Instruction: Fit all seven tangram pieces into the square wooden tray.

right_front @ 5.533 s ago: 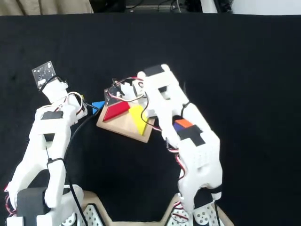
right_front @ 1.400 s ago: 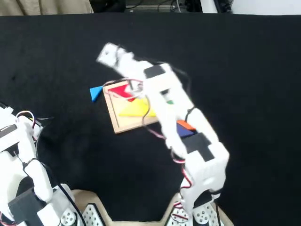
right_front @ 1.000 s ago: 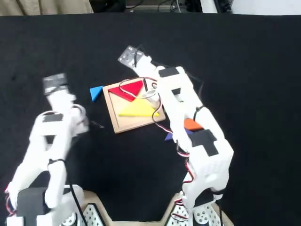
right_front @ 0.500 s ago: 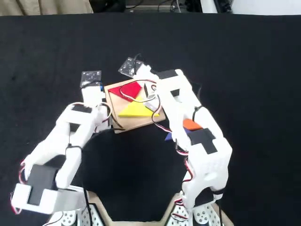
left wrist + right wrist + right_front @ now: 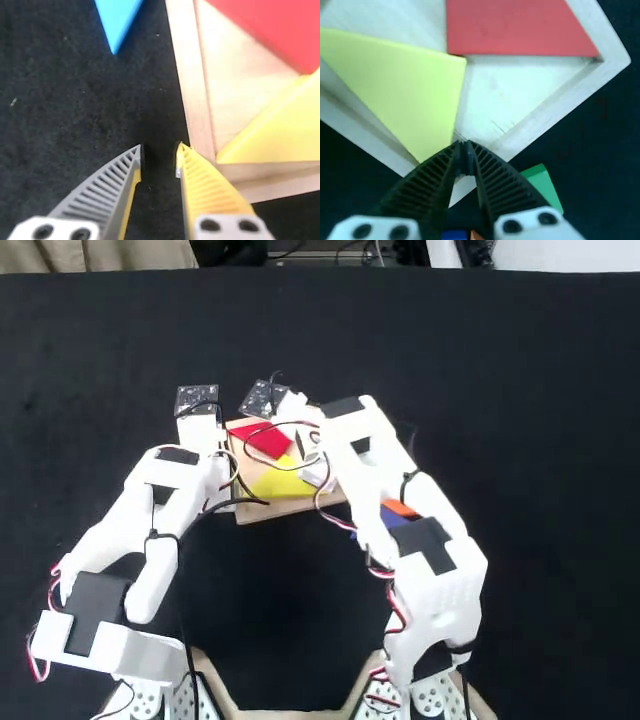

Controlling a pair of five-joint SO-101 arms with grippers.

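**High view: two arms bent over the tangram tray**

We saw the square wooden tray [image 5: 262, 512] lying on the black table [image 5: 520, 390], at about 10 o'clock from the table's middle. The left arm [image 5: 150, 510] stood at the tray's 8 o'clock side and the right arm [image 5: 420, 560] at its 4 o'clock side. Inside the tray the red piece [image 5: 268, 440] lay toward 12 o'clock and the yellow piece [image 5: 275, 483] toward 6 o'clock, the two touching. An orange piece [image 5: 399, 507] and a dark blue piece [image 5: 395, 522] showed outside the tray, at about 4 o'clock from it.

In the left wrist view, the left gripper [image 5: 159, 150] hung low over the table just outside the tray's rim. Its fingers stood a narrow gap apart with nothing between them. The light blue triangle [image 5: 117, 20] lay on the table near the rim, apart from it.

In the right wrist view, the right gripper [image 5: 465, 147] had its fingers pressed together on nothing, their tips over the rim beside the yellow piece's point. The green piece [image 5: 542, 187] lay just outside the rim.
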